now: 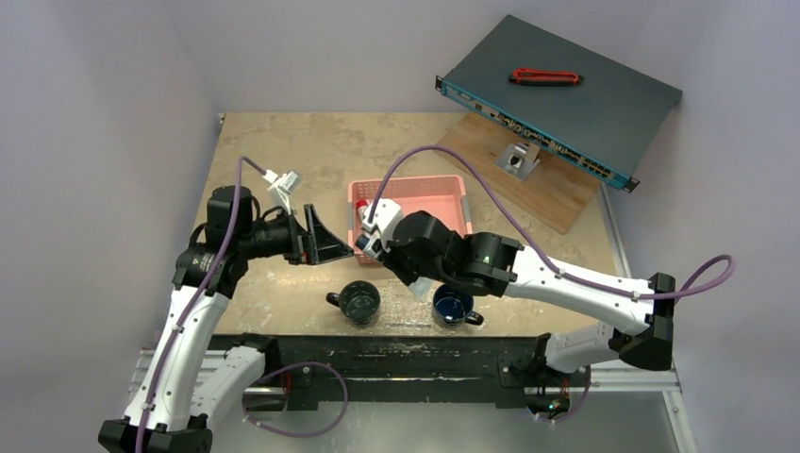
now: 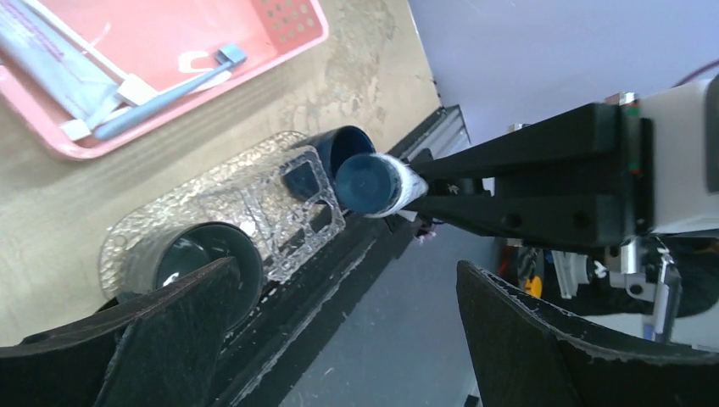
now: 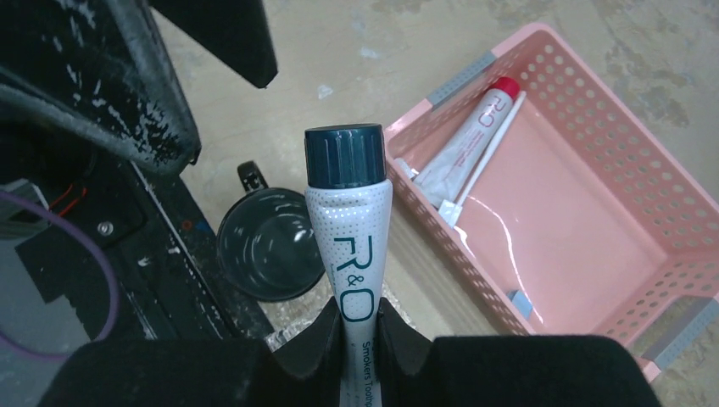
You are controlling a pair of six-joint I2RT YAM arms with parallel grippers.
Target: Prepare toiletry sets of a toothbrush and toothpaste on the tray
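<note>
My right hand is pinching a white toothpaste tube low on its body, the two fingers pressed against its sides. The tube's long axis runs straight out from the hand, dark blue cap leading. Seen from above, this hand hangs just off the near left corner of the pink basket, over the bare surface. The cap points away from the basket toward my left hand. That hand is spread wide and holds nothing, close by on the same side of the basket. On the near side of the basket lies the clear tray, carrying a dark mug and a second mug. The first mug sits below and just beside the cap, so I judge the right hand nearer to it. The coming move looks like passing the tube cap-first to my left hand. Inside the basket rest a red-capped toothpaste and a white toothbrush lying alongside it. The tail of the held tube is hidden behind my own fingers. The tray is almost invisible from above, and both mugs look empty.
</note>
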